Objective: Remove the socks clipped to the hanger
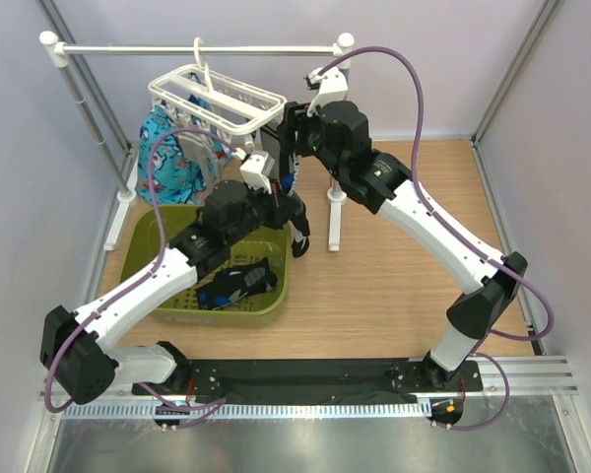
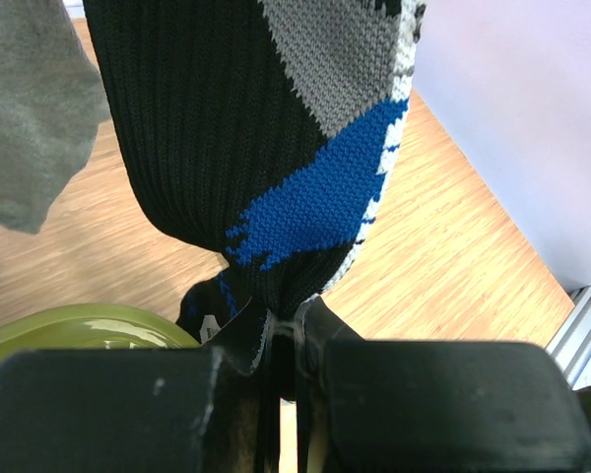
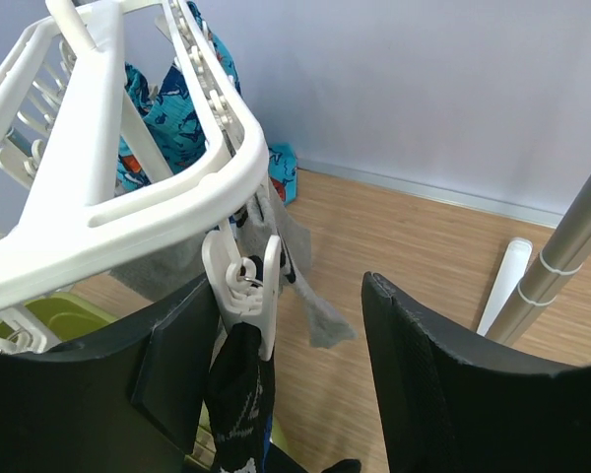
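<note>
- Green basket (image 1: pixel 246 317), lower left of top view: holds dark socks (image 1: pixel 238 283) with blue marks; count unclear.
- Hanger (image 1: pixel 217 101) hangs upper left; black sock (image 2: pixel 207 128) clipped at its corner.
- Left end effector (image 2: pixel 286 345) pinched shut on that sock's middle.
- Right end effector (image 3: pixel 295 365) open, astride the clip (image 3: pixel 244 286).
- Top view: arms mostly hide the clipped sock.

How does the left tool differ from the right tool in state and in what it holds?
The left tool is shut; the right tool stands open. The left tool pinches the middle of the black knitted sock with blue and grey patches; the right tool holds nothing, its fingers either side of a white plastic clip. Both are black.
</note>
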